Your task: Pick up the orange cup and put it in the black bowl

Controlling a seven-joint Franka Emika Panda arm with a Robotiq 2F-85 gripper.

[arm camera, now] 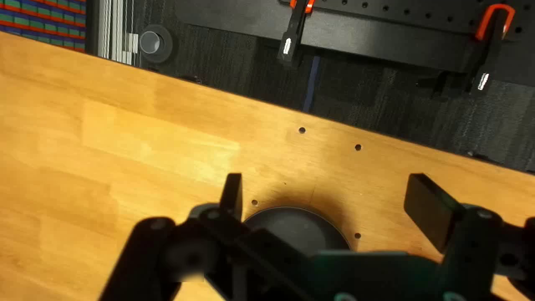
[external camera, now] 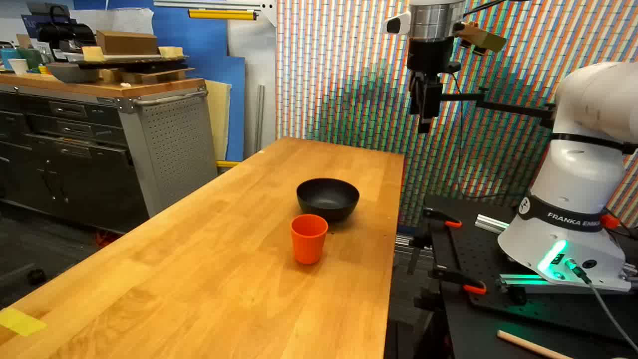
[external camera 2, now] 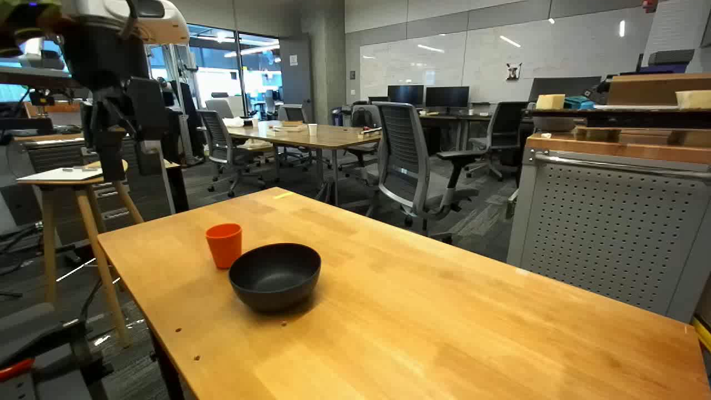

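Observation:
The orange cup (external camera: 309,244) stands upright on the wooden table (external camera: 239,239) close beside the black bowl (external camera: 328,212). In an exterior view, the cup (external camera 2: 225,247) shows just behind the bowl (external camera 2: 272,294); I cannot tell if they touch. Both look empty. My gripper (external camera: 419,120) hangs high above the table, apart from both things; it also shows in an exterior view (external camera 2: 132,173). In the wrist view, my gripper (arm camera: 325,184) has its fingers wide apart with nothing between them. The bowl (arm camera: 292,225) is partly hidden below the gripper body. The cup does not show there.
The table's edge on the robot's side runs across the wrist view, with black clamps (arm camera: 292,37) on the robot's stand beyond it. Yellow tape (external camera: 22,321) lies on the table. A workbench cabinet (external camera: 174,129) stands beyond the table's far side.

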